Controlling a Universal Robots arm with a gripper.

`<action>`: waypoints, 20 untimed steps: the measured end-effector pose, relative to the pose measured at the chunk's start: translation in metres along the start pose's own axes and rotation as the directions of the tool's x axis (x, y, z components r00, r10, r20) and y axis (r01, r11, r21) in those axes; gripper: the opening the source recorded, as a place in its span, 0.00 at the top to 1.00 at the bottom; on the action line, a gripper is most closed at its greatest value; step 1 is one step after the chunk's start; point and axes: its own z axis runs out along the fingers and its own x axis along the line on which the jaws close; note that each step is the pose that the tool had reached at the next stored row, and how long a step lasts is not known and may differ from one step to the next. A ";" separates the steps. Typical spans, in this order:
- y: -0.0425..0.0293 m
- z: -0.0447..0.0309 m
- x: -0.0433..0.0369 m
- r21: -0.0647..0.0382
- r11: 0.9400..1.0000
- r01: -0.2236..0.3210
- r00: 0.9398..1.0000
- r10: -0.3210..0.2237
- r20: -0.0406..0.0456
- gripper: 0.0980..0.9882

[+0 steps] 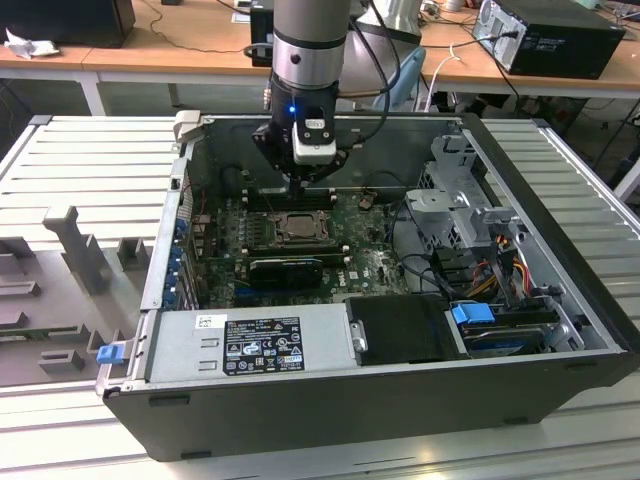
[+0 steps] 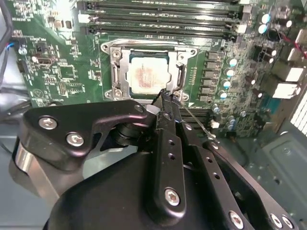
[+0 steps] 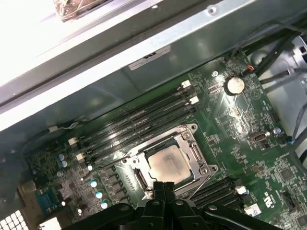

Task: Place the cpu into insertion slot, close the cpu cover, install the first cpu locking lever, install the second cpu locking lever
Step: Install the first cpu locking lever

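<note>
The cpu (image 2: 147, 76) lies flat in the insertion slot (image 2: 111, 94), its pale metal face showing through the window of the cpu cover (image 2: 116, 61), which lies down over it. In the first wrist view the cpu (image 3: 168, 163) sits inside the cover (image 3: 194, 149) the same way. My gripper (image 2: 163, 96) is shut, its tips together in the air, some way above the socket. A thin locking lever (image 2: 197, 123) runs out slantwise beside the fingers. In the exterior view the gripper (image 1: 300, 182) hangs over the far side of the socket (image 1: 296, 228).
The motherboard (image 1: 375, 265) lies inside an open computer case (image 1: 330, 400). Long black memory slots (image 2: 163, 19) run beside the socket. A power supply (image 1: 250, 345), cables (image 1: 430, 270) and drive bays (image 1: 470, 200) crowd the case on the exterior view's right and near side.
</note>
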 end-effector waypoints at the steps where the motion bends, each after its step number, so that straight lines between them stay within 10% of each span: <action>1: 0.0000 0.0000 0.0000 0.000 1.000 0.011 1.000 -0.011 0.000 0.99; 13: 0.0000 0.0002 0.0000 0.006 0.984 0.180 0.984 -0.180 -0.002 0.99; 20: 0.0000 0.0004 0.0000 0.012 0.942 0.336 0.942 -0.336 -0.007 0.99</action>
